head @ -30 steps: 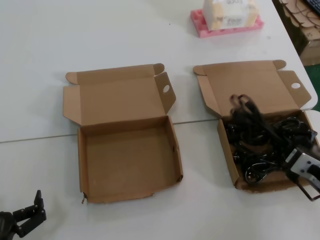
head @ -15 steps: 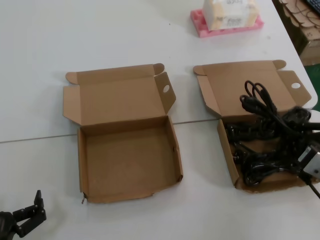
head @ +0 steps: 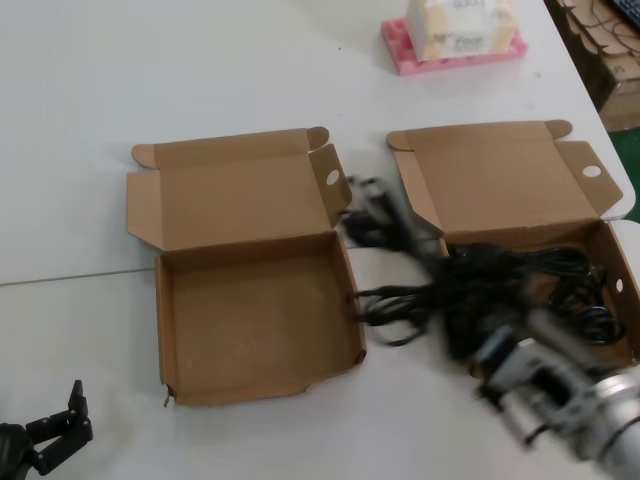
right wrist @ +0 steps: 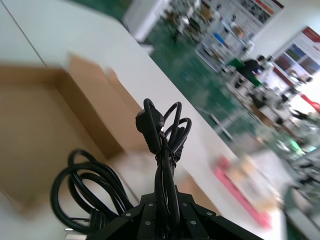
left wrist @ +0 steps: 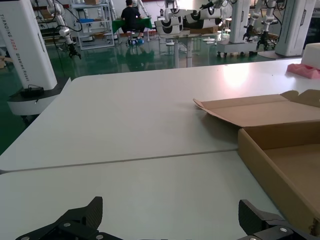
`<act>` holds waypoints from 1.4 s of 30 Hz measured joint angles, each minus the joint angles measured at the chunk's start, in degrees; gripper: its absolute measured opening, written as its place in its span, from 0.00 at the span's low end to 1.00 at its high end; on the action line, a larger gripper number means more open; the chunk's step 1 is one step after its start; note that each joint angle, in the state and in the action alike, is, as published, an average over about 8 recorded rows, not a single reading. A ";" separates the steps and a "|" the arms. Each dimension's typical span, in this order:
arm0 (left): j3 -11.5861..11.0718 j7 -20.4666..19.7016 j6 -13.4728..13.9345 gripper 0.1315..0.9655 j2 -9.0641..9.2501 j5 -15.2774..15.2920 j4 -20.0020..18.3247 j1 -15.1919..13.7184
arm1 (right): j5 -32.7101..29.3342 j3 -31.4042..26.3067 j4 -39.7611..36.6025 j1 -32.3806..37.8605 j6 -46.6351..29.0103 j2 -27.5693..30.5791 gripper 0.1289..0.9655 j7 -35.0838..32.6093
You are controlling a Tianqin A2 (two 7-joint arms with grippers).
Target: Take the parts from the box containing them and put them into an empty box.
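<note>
My right gripper (head: 487,352) is shut on a bunch of black cables (head: 420,295) and holds it in the air at the left edge of the box containing them (head: 500,180). Loops and a plug (head: 368,222) trail left over the gap, reaching the right wall of the empty box (head: 255,310). More cables (head: 575,285) lie in the right box. In the right wrist view the gripper (right wrist: 167,202) clamps cable strands, with a plug (right wrist: 150,125) sticking up and loops (right wrist: 82,185) hanging beside it. My left gripper (head: 50,435) is open and parked at the table's front left; its fingers (left wrist: 92,212) are wide apart.
A pink foam block (head: 455,50) with a pale pack on it stands at the back. Cardboard stacks (head: 610,40) lie off the table at the back right. The empty box (left wrist: 280,160) shows in the left wrist view. A seam (head: 80,272) crosses the white table.
My right gripper has swung left and toward the front with the cable bunch. The bunch has come up from the right box and now reaches across the gap to the empty box.
</note>
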 joint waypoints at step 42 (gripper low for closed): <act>0.00 -0.03 0.00 1.00 0.00 0.02 0.00 0.00 | 4.55 -27.84 -30.39 16.96 22.52 -11.10 0.11 0.00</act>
